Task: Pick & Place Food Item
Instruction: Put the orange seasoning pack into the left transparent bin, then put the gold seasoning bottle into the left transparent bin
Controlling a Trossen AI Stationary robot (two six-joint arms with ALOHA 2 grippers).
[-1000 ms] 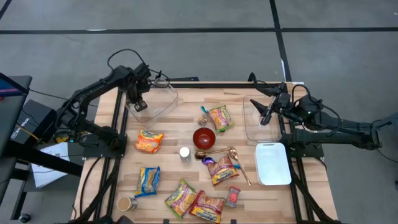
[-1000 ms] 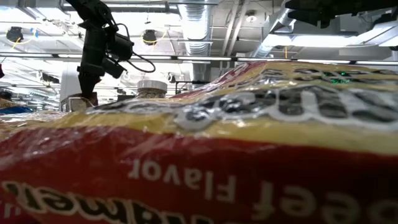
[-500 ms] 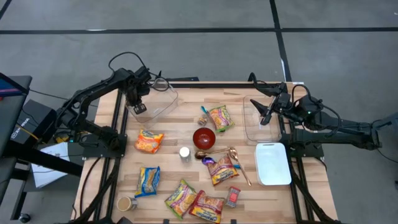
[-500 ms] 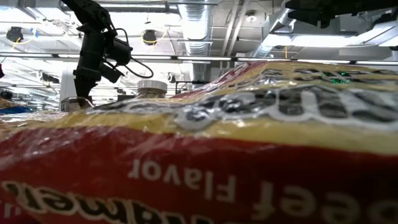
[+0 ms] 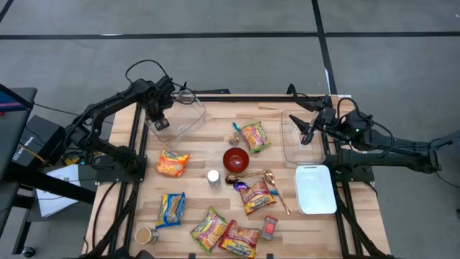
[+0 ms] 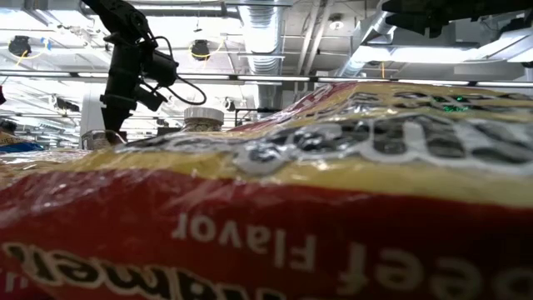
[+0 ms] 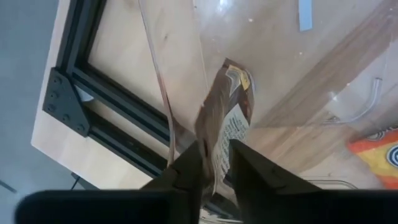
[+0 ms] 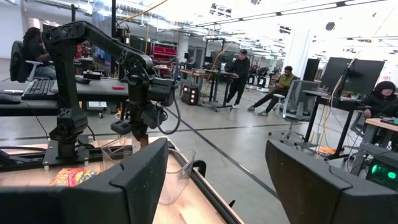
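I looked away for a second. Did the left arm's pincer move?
Yes, slightly. The left pincer shifted closer to the left edge of the clear bin, holding the brown packet over it.

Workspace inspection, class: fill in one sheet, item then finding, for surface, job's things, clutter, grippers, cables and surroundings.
Surface: wooden table, dark frame.
Job's things: brown packet between the left gripper's fingers, over the left clear bin; right clear bin holds nothing seen.
Clutter: snack packets, red bowl, spoon, white lid.
Grippers: left gripper at packet; right gripper open, waiting.
Cables: on both arms.
Surroundings: people at desks.
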